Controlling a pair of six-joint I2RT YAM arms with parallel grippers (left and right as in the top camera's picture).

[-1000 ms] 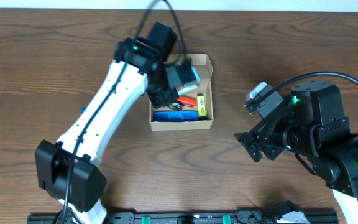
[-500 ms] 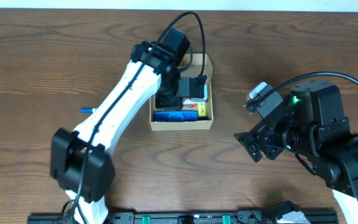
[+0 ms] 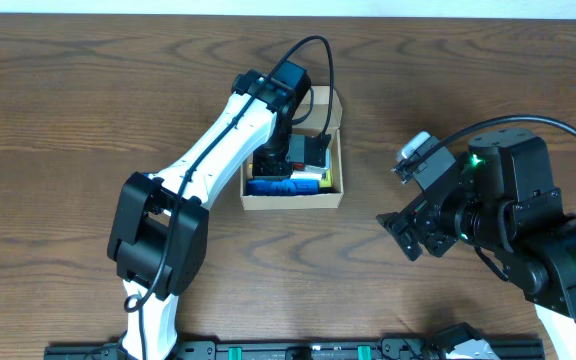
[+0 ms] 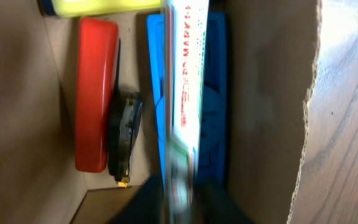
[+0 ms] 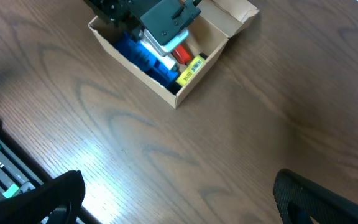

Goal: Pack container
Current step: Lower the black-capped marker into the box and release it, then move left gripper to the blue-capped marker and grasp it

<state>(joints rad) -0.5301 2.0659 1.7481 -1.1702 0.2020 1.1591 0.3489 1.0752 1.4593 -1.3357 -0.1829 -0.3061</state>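
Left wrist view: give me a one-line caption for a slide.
Left gripper holds a printed marker pen inside the container, against a blue item, near a red item.

Worktop [image 3: 68,100]: dark wood grain. Red case [image 4: 95,93] lies lengthwise, with 1 black clip [image 4: 124,134] touching its side. Blue tray [image 4: 216,93] lies beside the clip, a white printed marker pen in front of it. Yellow marker [image 4: 104,6] lies across their ends.
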